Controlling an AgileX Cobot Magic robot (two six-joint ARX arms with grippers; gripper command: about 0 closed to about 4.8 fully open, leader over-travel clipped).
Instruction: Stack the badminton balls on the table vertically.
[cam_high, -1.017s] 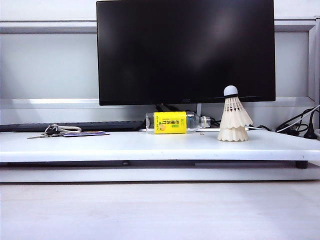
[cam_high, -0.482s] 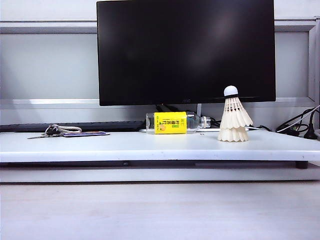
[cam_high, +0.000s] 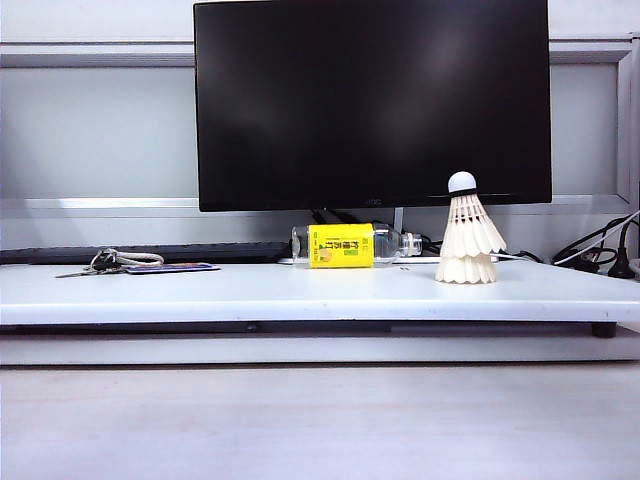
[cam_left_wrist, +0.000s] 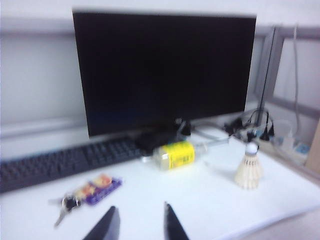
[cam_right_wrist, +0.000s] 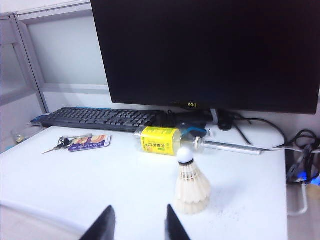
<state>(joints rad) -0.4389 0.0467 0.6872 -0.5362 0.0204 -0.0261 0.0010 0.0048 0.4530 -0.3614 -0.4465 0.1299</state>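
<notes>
- Badminton balls (cam_high: 468, 232): two, nested one over the other, cork tip up, skirts down, standing on the table (cam_high: 300, 292) toward its right side, near the bottle (cam_high: 350, 245).
- Handling, as judged: very light and easily toppled; feather skirts thin and crushable; the firm cork tip or the banded neck is the safer place to pinch.
- Left gripper (cam_left_wrist: 137, 222): fingers slightly apart, holding nothing, above the table's front, well apart from the stack.
- Right gripper (cam_right_wrist: 136, 222): fingers slightly apart, empty, near the stack but clear of it.
- Count: one bottle, one monitor (cam_high: 370, 100), one keyboard (cam_right_wrist: 100, 119), one key bunch (cam_high: 105, 262).
</notes>
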